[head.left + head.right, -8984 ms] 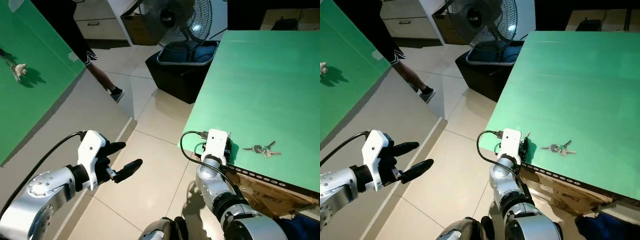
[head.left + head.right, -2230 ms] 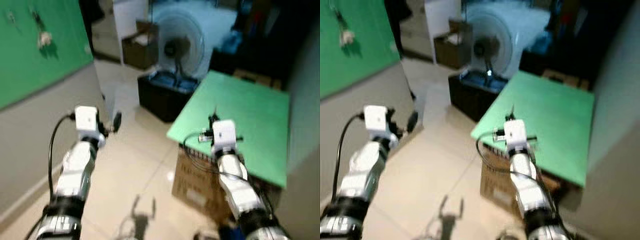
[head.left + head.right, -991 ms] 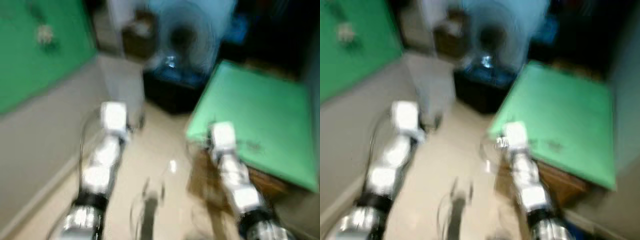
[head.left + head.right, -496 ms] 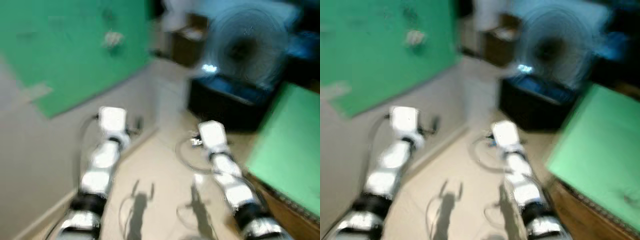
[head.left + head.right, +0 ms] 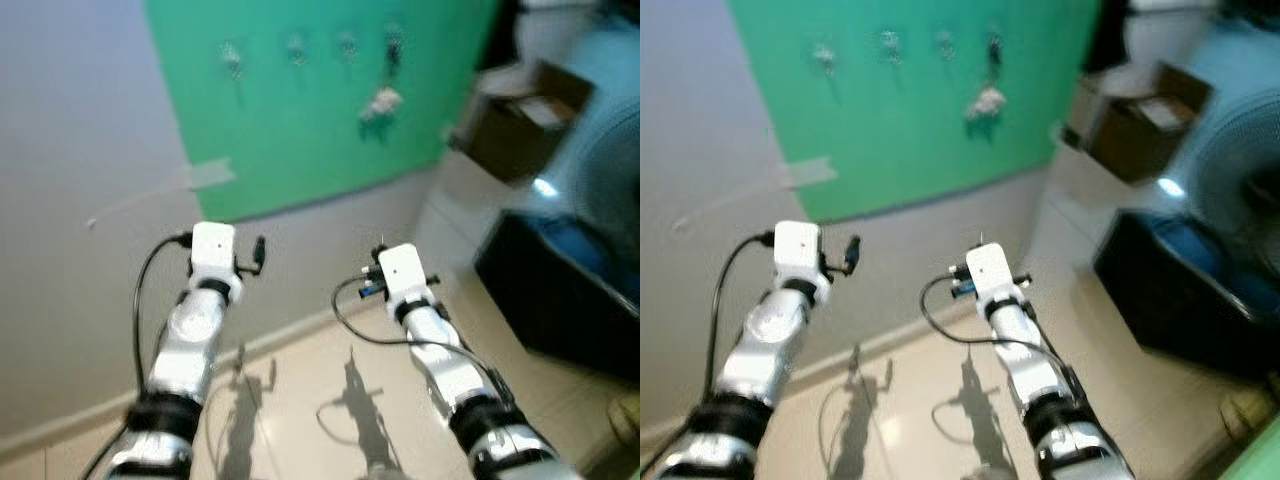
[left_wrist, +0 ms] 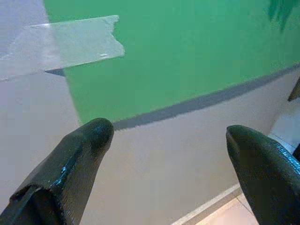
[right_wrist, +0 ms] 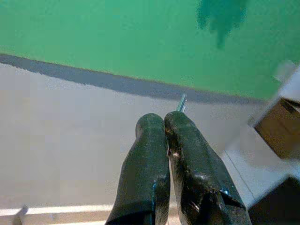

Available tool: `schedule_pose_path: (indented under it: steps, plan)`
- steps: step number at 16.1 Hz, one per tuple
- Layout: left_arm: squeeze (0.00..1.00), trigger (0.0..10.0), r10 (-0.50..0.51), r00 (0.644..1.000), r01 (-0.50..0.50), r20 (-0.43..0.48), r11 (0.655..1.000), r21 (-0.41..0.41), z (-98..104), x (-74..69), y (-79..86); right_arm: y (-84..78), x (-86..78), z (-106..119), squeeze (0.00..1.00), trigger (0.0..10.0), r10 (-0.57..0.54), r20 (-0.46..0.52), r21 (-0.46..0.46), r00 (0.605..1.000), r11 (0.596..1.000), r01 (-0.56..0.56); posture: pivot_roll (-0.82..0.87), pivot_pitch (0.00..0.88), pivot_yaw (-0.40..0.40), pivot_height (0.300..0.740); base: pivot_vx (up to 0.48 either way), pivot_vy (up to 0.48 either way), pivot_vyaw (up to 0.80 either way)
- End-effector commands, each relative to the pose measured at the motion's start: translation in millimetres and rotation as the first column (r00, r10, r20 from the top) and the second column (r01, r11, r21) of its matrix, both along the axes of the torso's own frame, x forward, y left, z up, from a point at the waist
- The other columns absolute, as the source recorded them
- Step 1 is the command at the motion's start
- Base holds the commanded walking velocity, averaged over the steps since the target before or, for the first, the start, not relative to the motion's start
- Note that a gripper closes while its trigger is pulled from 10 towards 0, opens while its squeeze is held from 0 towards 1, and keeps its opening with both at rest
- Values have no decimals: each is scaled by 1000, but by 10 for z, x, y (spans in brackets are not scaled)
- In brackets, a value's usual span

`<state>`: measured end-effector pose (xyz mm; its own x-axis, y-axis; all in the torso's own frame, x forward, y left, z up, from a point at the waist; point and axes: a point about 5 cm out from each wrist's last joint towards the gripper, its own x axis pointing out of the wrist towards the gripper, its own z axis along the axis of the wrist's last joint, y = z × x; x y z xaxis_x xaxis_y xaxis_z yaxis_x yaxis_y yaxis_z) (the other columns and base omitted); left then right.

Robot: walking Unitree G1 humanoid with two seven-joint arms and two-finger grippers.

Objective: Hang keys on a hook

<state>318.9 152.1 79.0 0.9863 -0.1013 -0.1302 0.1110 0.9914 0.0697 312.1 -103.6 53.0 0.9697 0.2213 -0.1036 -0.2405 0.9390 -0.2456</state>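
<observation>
— What changed?
— I've turned from the table; the green board (image 5: pixel 320 110) now faces me, hooks (image 5: pixel 296 45) high on it.
— Keys?
— Keys (image 7: pixel 181 101) pinched in my right gripper (image 7: pixel 165 123), below the board. Left gripper (image 6: pixel 168 136) spread, empty. Approach next.

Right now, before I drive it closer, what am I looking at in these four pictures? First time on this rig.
The two wide pictures come from the robot's head camera, looking down at its silver arms before a wall with a green board carrying a row of hooks; a small charm already hangs there. The other two come from wrist cameras. The left gripper is open, with nothing between its fingers. The right gripper is pinched shut on the keys, a metal tip poking out.
</observation>
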Motion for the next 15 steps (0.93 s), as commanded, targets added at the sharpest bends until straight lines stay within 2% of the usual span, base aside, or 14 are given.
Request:
schedule_pose_path:
  steps: [1,3,4,9,10,13,15]
  plan:
    - [0,10000,-4,1000,4,7,1000,25,13,-14,13,25,11,13,0,0,7,4,12,1000,1000,-7,39,0,-26,727,240,-412,688]
    - [0,10000,3,1000,-3,2,1000,20,1,-22,18,42,7,0,0,0,26,3,-22,1000,999,-26,38,0,-25,727,242,-411,688]
    - [0,10000,9,1000,-9,-8,1000,23,-10,-18,20,43,0,1,0,0,18,5,19,1000,1000,-18,37,0,-25,727,266,-398,0]
    - [0,10000,28,999,-27,-19,999,35,-20,-3,38,22,0,-18,0,0,12,-1,5,1000,1000,-12,29,0,-23,727,328,-345,0]
    - [0,10000,55,998,-55,-14,998,27,-15,1,60,15,2,-25,0,0,2,-3,1,1000,1000,-2,29,0,-22,727,442,0,0]
    - [0,10000,50,999,-49,-19,998,47,-23,-3,56,8,-16,-47,0,0,5,-15,13,1000,1000,-5,23,0,-19,727,0,0,0]
    - [0,10000,24,999,-26,24,998,65,37,-6,24,11,-27,-55,0,0,9,-16,15,1000,1000,-9,20,0,-19,727,240,0,0]
